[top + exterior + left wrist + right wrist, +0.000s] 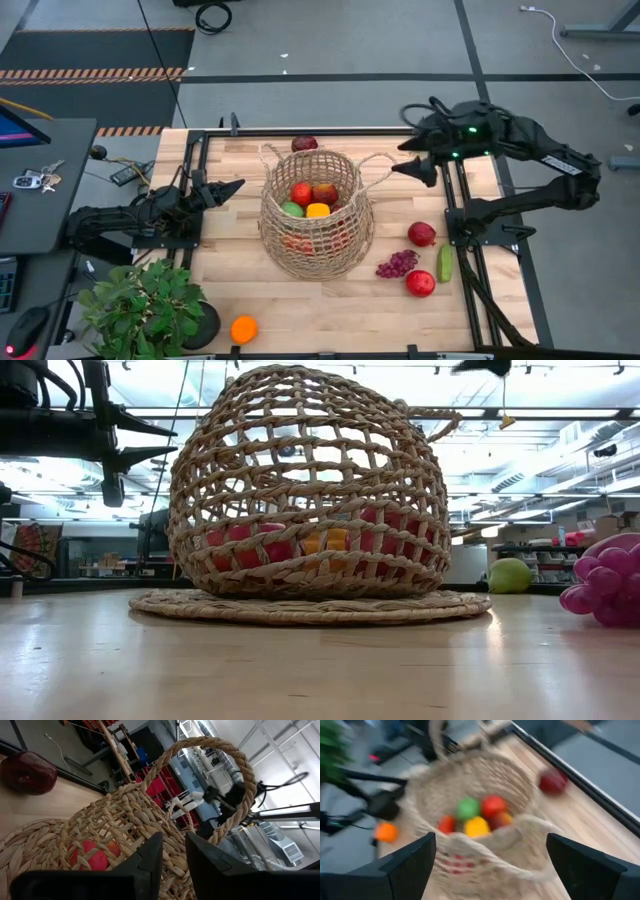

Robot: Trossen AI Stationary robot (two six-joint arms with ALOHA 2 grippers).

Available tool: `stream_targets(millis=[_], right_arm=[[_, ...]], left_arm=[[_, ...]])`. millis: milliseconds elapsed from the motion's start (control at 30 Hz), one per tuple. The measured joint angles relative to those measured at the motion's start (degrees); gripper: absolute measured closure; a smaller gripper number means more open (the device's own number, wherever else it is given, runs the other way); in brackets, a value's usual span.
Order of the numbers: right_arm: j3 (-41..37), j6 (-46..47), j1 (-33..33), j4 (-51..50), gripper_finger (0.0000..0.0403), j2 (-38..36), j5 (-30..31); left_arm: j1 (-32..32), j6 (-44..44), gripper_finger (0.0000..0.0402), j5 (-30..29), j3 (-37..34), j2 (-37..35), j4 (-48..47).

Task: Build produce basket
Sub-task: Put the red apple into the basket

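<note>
The tan wicker basket [315, 215] stands mid-table on its flat woven base [310, 606]. It holds a red apple [301, 193], a green fruit [292, 210], a yellow bell pepper and another red fruit [325, 192]. My right gripper [412, 168] hovers open and empty beside the basket's right loop handle [378, 158]; its wrist view looks down into the basket [470, 805]. My left gripper [238, 185] waits level at the basket's left side, fingers [150, 857] a narrow gap apart, touching nothing.
Loose produce lies right of the basket: a red apple [421, 234], purple grapes [397, 264], a green cucumber [444, 263] and another red apple [420, 283]. A dark red apple [304, 144] sits at the far edge, an orange [243, 329] by the potted plant [145, 305].
</note>
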Motion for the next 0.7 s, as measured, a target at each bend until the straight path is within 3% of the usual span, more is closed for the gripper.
stream_targets(millis=[133, 233, 500, 700], right_arm=[[0.55, 2.63, 7.88, 9.31, 0.0025, -1.14, 1.58], [0.55, 3.58, 14.1, 9.47, 0.0029, 0.41, 3.83], [0.48, 8.97, 27.42, -0.51, 0.0036, 10.79, 3.97], [0.46, 7.41, 30.08, -13.8, 0.0037, 20.88, 3.09]], left_arm=[[0.02, 0.0, 0.0311, 0.0, 0.02, 0.0, 0.0], [0.02, 0.0, 0.0312, 0.0, 0.0, 0.0, 0.0], [0.0, 0.0, 0.0312, -0.01, 0.0, 0.0, 0.0], [0.02, 0.0, 0.0313, -0.01, 0.01, 0.0, 0.0]])
